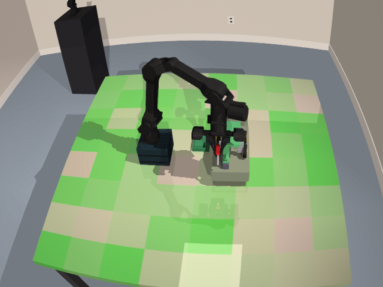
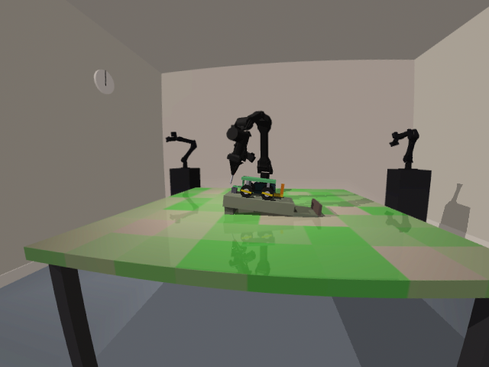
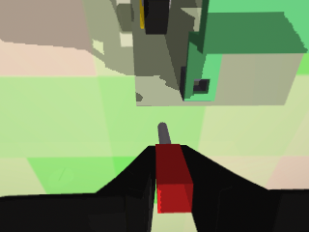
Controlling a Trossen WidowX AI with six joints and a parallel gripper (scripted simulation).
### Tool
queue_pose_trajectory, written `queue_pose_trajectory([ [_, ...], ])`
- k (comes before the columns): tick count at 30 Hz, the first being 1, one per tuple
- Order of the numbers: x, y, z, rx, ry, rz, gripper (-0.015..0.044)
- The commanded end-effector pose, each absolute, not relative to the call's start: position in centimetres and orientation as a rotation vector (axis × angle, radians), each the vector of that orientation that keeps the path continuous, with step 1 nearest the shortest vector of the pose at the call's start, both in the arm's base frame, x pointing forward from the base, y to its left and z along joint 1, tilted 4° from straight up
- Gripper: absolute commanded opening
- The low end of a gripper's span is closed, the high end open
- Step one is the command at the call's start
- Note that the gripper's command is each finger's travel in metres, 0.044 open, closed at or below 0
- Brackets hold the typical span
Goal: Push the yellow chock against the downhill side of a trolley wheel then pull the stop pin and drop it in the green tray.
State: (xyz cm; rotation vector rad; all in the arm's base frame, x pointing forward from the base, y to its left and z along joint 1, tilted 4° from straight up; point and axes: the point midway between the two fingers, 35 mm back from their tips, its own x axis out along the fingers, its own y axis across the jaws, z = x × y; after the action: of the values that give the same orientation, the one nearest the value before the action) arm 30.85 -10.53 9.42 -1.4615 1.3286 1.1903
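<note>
My gripper (image 1: 218, 144) (image 2: 232, 173) (image 3: 166, 152) is shut on the red head of the stop pin (image 1: 218, 150) (image 3: 175, 197). The pin's grey shaft points down, free in the air, left of the uphill end of the trolley in the top view. An empty square hole (image 3: 201, 86) shows in the green tongue. The trolley (image 1: 235, 125) (image 2: 258, 180) stands on the ramp (image 1: 230, 176) (image 2: 257, 203). The yellow chock (image 2: 278, 195), with its upright orange handle (image 2: 282, 188), sits at the downhill wheel and looks against it. The green tray (image 1: 198, 147) lies left of the ramp, partly behind the gripper.
A dark blue crate-like base (image 1: 154, 155) carries the arm, left of the tray. A brown stop board (image 2: 316, 206) stands at the ramp's downhill end. The trolley's wheels (image 2: 247, 191) stand close beside the gripper's working area.
</note>
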Motion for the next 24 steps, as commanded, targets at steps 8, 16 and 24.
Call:
queue_pose_trajectory([
  [8,27.2,-11.2,9.7,-1.472,1.323,1.175,0.0],
  [16,25.3,-11.6,10.1,-1.472,1.324,1.176,0.0],
  [24,25.2,-9.4,9.5,-1.471,1.323,1.177,0.0],
])
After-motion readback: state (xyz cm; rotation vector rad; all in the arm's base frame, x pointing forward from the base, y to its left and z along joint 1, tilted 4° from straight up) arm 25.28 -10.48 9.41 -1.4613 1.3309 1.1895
